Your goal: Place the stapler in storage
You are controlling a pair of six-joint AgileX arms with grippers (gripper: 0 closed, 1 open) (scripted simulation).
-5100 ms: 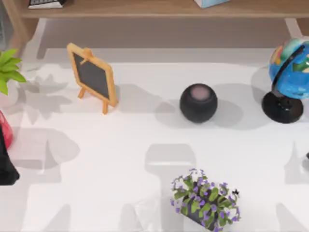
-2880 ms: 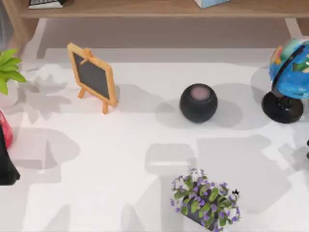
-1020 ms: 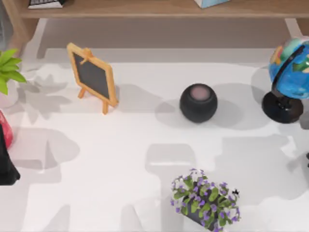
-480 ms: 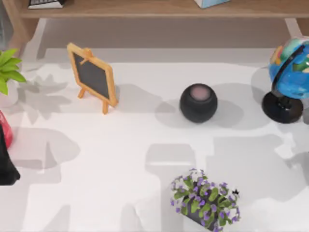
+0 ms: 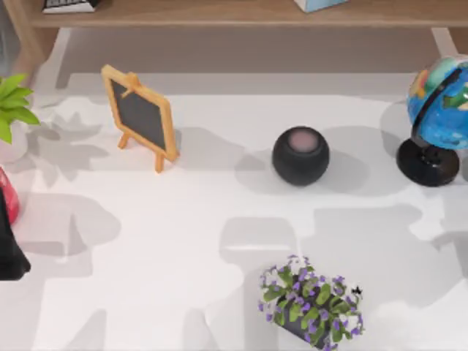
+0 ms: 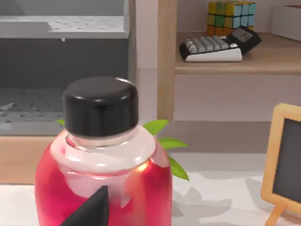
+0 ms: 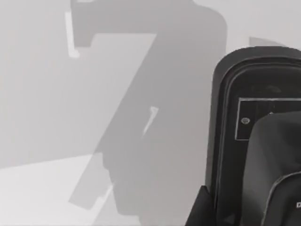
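Observation:
The stapler (image 7: 256, 141) is a black body with a rounded end, seen close up in the right wrist view held above the white table. A dark part of my right gripper (image 7: 203, 211) shows right beside it. My left gripper (image 6: 91, 209) is parked at the table's left edge, just in front of a red bottle (image 6: 101, 165) with a black cap. In the top view that arm is the dark shape (image 5: 9, 248) at the left border. A wooden shelf (image 5: 219, 14) runs along the back.
On the table stand a small chalkboard easel (image 5: 140, 115), a dark round speaker (image 5: 300, 155), a globe (image 5: 439, 121) at the right, a purple flower pot (image 5: 311, 303) near the front and a green plant (image 5: 11, 102) at the left. The shelf holds a calculator (image 6: 216, 44) and a colour cube (image 6: 232, 13).
The right arm's shadow on the table's right side has spread and shifted. A small dark bit at the top view's right edge is gone. The left arm has not moved.

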